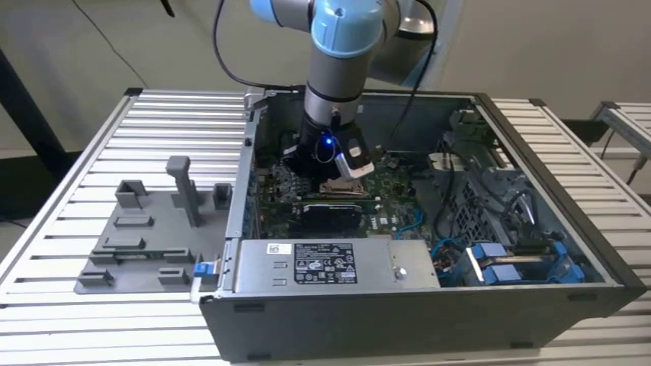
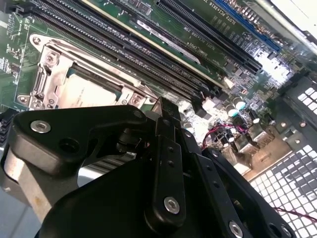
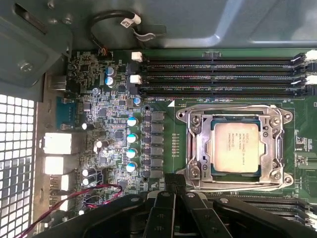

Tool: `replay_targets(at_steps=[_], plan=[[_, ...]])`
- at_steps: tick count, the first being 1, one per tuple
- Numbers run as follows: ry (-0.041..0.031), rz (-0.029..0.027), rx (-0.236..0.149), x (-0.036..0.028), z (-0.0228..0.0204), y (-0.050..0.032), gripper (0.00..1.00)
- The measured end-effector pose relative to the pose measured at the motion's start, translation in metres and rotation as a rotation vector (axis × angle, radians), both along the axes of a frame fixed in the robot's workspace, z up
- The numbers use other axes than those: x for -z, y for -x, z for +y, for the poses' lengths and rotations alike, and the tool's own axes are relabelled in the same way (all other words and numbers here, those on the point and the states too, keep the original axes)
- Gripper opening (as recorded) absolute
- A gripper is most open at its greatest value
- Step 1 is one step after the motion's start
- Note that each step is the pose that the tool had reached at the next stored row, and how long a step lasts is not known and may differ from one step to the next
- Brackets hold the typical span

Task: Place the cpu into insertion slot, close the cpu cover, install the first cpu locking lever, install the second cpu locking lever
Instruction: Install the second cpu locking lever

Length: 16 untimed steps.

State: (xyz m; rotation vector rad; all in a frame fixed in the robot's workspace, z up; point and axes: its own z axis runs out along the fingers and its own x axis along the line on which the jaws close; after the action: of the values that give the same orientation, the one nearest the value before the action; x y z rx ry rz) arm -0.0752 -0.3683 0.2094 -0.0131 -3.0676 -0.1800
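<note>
The gripper's [image 3: 171, 184] fingertips are sitting together, gripping nothing, beside the insertion slot [image 3: 233, 147] holding the cpu [image 3: 236, 147].

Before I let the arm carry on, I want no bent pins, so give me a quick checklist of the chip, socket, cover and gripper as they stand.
1. Chip seated in the socket: ok, it lies flat and square inside the rim in the first wrist view.
2. Cover down over the chip: ok, the frame appears to lie flat around it.
3. Locking levers latched: cannot tell.
4. Gripper free of load: ok, nothing shows at its tips.
5. Gripper clear of the socket: ok, its tips sit beside the frame's edge, not over the chip.
6. Red wires away from the socket: ok, they lie near the vented wall.
</note>
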Motion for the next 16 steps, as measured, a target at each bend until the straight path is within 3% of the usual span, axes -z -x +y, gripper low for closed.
replay_targets(at_steps=[16], plan=[[-0.0004,-0.0058,0.007,0.0089,0.0014,0.0005,0.11]])
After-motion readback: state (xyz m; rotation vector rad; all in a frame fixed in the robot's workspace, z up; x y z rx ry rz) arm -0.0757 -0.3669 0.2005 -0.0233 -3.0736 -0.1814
